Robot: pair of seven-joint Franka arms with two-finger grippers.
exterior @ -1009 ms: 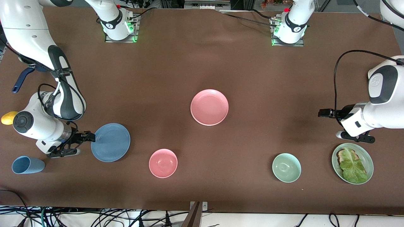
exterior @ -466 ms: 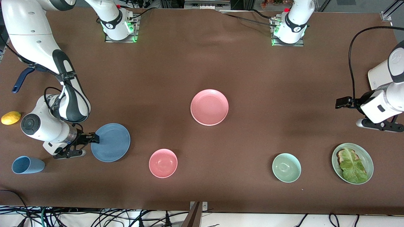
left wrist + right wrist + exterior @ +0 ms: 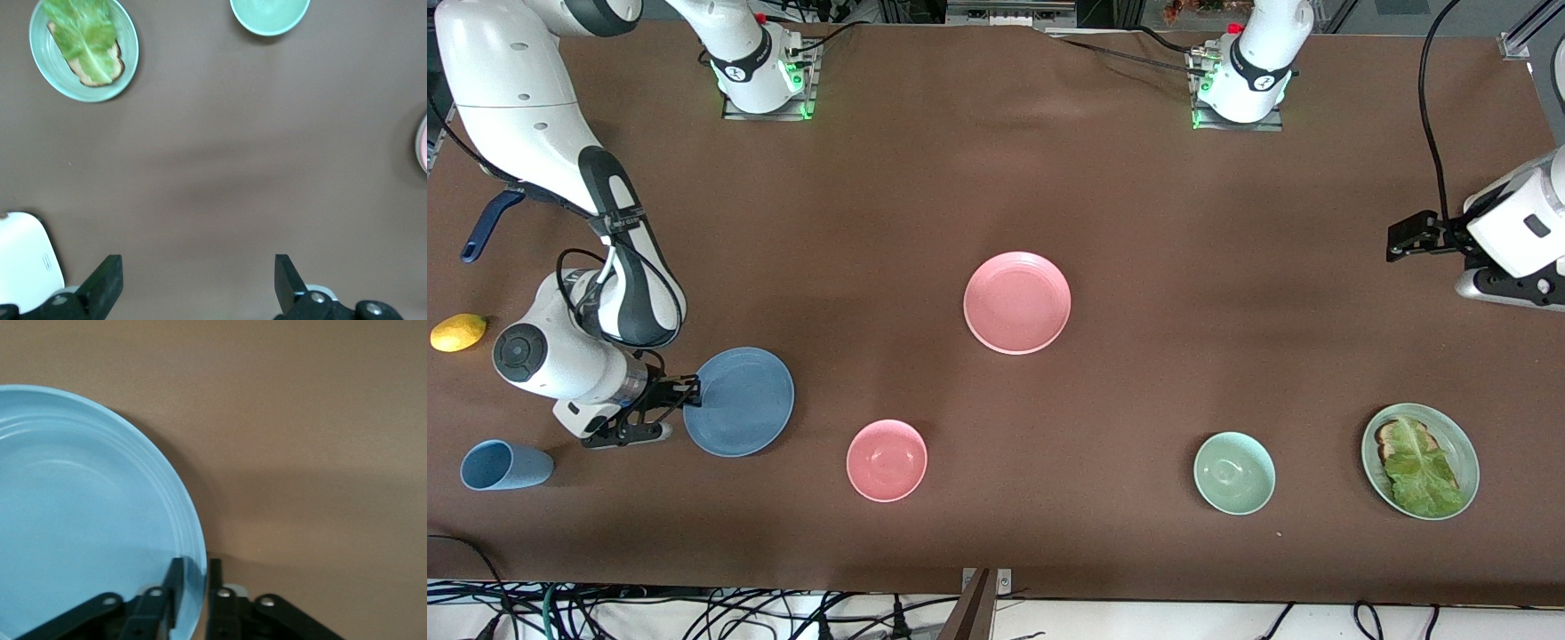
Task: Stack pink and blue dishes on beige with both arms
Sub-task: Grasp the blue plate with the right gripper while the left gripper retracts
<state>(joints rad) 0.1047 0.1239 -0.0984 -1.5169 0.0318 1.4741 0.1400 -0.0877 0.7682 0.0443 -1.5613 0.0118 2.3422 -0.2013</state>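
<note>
Now the blue plate's [image 3: 739, 402] rim sits between the right tool's [image 3: 687, 391] fingers.

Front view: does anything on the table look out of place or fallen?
Yes. The blue cup lies on its side at the right arm's end, nearer the camera than the blue plate. Nothing looks spilled.

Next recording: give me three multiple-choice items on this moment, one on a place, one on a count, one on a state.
1. The pink bowl sits:
A. nearer the front camera than the pink plate
B. on the pink plate
C. inside the blue cup

2. Bowls on the table:
A. one
B. two
C. four

3. The right gripper is:
A. wide open above the pink plate
B. closing on the blue plate rim
C. holding the lemon

Key: 1 A, it lies lower in the front view. 2 B, pink bowl and green bowl. 3 B, right wrist view shows fingers on either side of the rim.
</note>
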